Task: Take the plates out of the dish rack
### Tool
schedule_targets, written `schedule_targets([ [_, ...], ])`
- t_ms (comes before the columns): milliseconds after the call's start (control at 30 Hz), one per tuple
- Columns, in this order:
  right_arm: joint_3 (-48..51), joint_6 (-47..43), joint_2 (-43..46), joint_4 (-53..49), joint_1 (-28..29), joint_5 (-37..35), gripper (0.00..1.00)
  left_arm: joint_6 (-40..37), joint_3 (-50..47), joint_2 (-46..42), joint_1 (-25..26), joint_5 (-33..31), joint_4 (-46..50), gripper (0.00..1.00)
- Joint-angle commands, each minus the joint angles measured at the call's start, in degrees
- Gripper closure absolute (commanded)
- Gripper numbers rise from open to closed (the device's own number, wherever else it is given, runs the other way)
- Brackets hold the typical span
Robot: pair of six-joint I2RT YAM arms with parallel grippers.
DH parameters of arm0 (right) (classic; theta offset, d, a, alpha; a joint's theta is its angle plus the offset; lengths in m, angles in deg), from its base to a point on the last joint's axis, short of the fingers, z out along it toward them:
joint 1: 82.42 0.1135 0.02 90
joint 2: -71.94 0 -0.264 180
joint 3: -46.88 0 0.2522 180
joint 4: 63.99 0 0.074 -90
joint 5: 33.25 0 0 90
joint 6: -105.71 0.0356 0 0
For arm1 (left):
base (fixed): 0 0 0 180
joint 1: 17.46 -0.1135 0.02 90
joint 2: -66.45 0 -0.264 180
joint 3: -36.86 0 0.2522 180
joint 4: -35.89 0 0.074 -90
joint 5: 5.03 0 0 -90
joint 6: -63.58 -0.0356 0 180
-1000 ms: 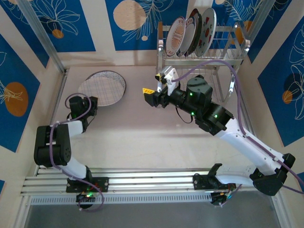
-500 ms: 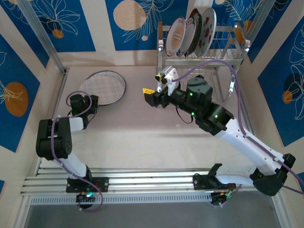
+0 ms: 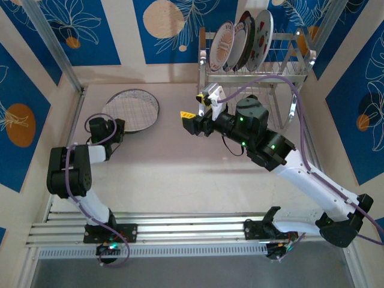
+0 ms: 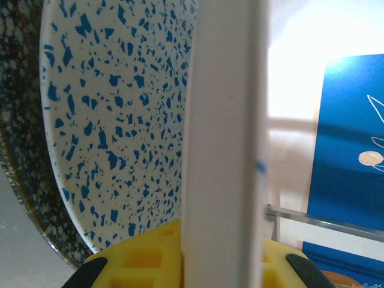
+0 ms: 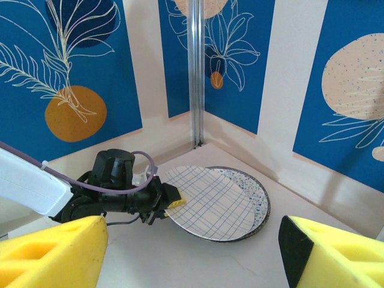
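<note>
Plates like these are stiff, glazed and breakable, and heavy for thin pads. We judge the rim to be the only sound hold, pinched well in from the edge so that it cannot slip. Several plates (image 3: 240, 45) stand on edge in the upper tier of the dish rack (image 3: 288, 75), at the far right of the table (image 3: 180, 174). The plaid plate (image 3: 135, 111) lies at the far left on a speckled plate (image 4: 114, 120), and the left gripper (image 3: 117, 128) is closed on its near rim. The right gripper (image 3: 197, 106) hovers in front of the rack, jaws well apart and empty. Compared with a second ago, the left gripper and the plaid plate have crept slightly farther up the table, while the right gripper has not moved.
</note>
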State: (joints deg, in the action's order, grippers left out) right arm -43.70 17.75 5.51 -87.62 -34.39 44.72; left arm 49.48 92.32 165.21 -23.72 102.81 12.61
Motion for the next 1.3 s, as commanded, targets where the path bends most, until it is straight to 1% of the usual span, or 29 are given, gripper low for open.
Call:
schedule_targets([
  [0,-1.3,0.8,1.3,0.1,0.0,0.0,0.24,-1.4,2.3,0.7,-0.9,1.5,-0.9,0.84],
  [133,-1.2,0.9,1.4,-0.1,0.0,-0.2,0.24,-1.6,2.5,0.9,-1.0,1.5,0.2,0.81],
  [533,-1.4,1.2,1.5,-0.6,0.0,-0.4,0.24,-3.3,4.4,0.2,-1.3,2.4,8.2,0.57],
  [767,-1.7,1.6,1.1,-1.2,0.0,-0.3,0.24,-4.7,6.3,-0.6,-1.6,3.0,15.5,0.53],
  [900,-1.7,1.6,0.9,-1.2,0.0,-0.4,0.24,-5.6,8.0,-0.9,-1.7,3.0,20.3,0.53],
  [1267,-1.7,2.2,1.0,-1.5,0.0,-0.9,0.24,-7.1,12.3,0.2,-1.9,3.2,29.5,0.51],
])
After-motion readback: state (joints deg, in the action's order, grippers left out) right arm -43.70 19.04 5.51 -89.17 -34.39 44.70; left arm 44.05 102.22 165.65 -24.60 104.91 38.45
